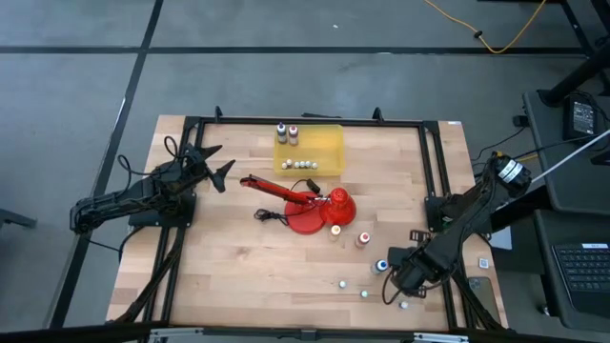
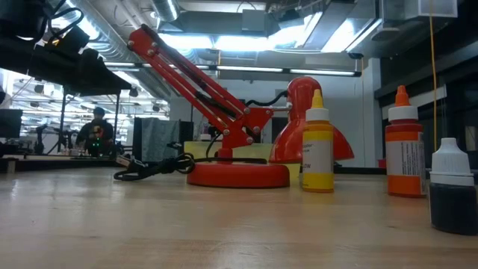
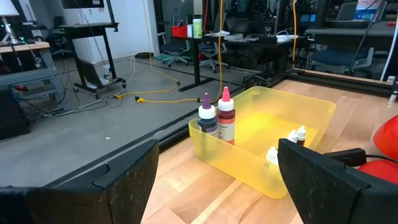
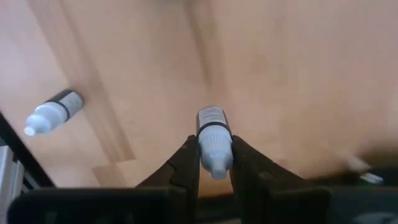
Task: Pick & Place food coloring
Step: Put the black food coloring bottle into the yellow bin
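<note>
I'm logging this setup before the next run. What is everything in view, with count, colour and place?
Yellow bin: one, far middle of the table.
Bottles in the bin: two upright, purple and red; several small ones standing.
Red desk lamp: one, table centre.
Yellow bottle and orange bottle: upright near the lamp.
Dark bottle, white cap: upright, near right.
Small white-capped bottles: few, standing near the front right.
Left gripper: open, left of the bin.
Right gripper: fingers shut on a small bottle.

Red lamp [image 1: 310,205] blocks mid-table (bottles [image 1: 363,238] crowd beside); the left side [image 1: 229,267] lies open.
</note>
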Robot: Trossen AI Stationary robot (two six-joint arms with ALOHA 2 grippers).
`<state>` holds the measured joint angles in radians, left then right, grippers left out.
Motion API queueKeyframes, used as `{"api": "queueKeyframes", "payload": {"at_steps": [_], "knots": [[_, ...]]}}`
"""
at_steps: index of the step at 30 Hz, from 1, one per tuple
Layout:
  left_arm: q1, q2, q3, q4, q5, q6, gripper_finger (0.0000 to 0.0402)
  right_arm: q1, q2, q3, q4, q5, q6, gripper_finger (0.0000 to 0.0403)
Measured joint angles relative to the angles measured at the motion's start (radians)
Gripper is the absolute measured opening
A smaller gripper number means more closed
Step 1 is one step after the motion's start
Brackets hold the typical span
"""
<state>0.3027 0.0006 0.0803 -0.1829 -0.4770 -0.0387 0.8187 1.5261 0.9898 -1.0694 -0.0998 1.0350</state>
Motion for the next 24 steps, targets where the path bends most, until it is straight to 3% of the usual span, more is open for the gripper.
{"api": "queueKeyframes", "payload": {"at_steps": [12,24], "knots": [[0.0,0.0,0.0,0.0,0.0,0.0,0.0319,-0.219,-0.002,0.298,-0.391,0.136,-0.177,0.0074],[0.0,0.0,0.0,0.0,0.0,0.0,0.0319,-0.56,-0.002,0.525,-0.495,0.315,-0.39,0.0074]]}}
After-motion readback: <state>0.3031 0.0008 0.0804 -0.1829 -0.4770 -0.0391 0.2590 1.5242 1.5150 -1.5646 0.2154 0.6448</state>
